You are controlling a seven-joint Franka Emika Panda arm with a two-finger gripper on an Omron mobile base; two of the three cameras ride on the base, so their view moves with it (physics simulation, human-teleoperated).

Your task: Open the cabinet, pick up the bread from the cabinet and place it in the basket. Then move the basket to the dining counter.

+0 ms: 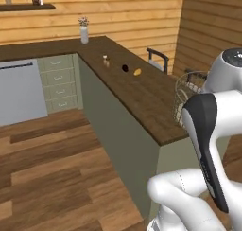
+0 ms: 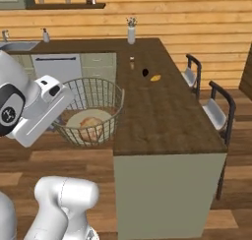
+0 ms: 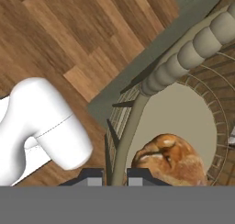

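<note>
golden bread [image 3: 170,161] beside gripper [image 3: 114,175]

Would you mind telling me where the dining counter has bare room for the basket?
The near end of the dining counter is bare, from its front edge back to the small yellow item and dark item. The far end is busier, around the little bottle and vase.

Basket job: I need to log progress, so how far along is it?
Done: the bread already lies in the basket. In hand: the end effector is shut on the basket's rim, holding it in the air beside the dining counter, over the floor. Left: bring the basket over the dark wood top, set it down and let go.
</note>
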